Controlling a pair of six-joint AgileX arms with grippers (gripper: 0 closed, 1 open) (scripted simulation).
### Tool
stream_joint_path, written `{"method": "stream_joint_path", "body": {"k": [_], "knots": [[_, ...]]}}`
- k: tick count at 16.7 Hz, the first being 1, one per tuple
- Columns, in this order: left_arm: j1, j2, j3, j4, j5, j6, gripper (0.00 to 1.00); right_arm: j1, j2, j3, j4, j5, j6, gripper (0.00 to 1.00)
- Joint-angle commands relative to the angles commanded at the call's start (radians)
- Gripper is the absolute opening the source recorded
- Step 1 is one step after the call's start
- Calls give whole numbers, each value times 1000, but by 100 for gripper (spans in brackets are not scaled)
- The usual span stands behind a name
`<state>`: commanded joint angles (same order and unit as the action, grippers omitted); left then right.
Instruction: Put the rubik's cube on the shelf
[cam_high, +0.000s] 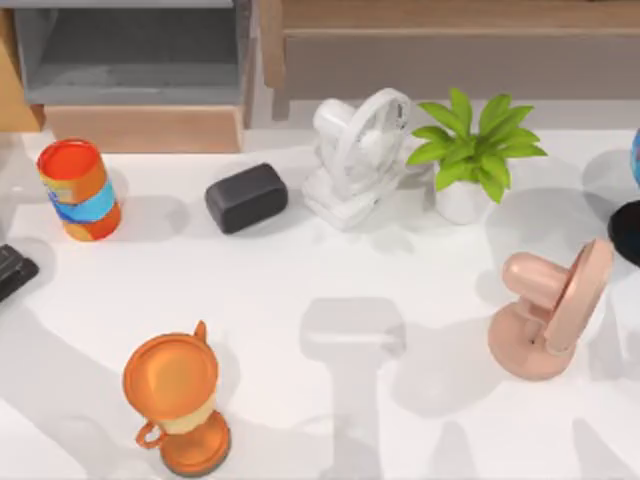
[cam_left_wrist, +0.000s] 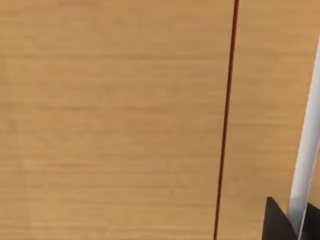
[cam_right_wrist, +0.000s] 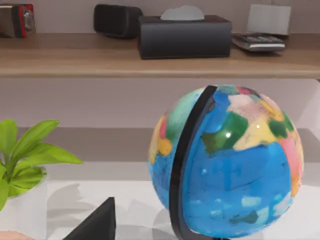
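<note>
The rubik's cube is out of view. The shelf (cam_high: 450, 22) runs along the back right of the table, a light-brown ledge over a grey-brown panel. The right wrist view faces the shelf (cam_right_wrist: 75, 62) from low over the table, past a globe (cam_right_wrist: 230, 160). A dark edge of my right gripper (cam_right_wrist: 95, 222) juts in at the near side of that view. In the left wrist view, a dark corner of my left gripper (cam_left_wrist: 277, 222) sits close against a light wooden surface (cam_left_wrist: 110, 120).
On the shelf stand a black tissue box (cam_right_wrist: 184, 36), a dark speaker (cam_right_wrist: 116, 20) and a calculator (cam_right_wrist: 259, 42). On the table are an orange-and-blue can (cam_high: 78, 188), dark box (cam_high: 246, 197), white fan (cam_high: 355, 155), plant (cam_high: 470, 150), pink fan (cam_high: 550, 310) and orange cup (cam_high: 175, 400). A grey cubby (cam_high: 130, 60) stands back left.
</note>
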<state>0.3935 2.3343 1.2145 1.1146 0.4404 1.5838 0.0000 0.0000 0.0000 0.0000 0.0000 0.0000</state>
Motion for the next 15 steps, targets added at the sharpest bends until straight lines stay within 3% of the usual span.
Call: {"method": "stream_joint_path", "body": {"k": [6, 15], "knots": [[10, -2, -18, 3, 5, -4, 0, 0, 0, 0, 0, 0, 0, 100], [74, -118, -279, 139, 70, -2, 0, 0, 0, 0, 0, 0, 0, 100]]}}
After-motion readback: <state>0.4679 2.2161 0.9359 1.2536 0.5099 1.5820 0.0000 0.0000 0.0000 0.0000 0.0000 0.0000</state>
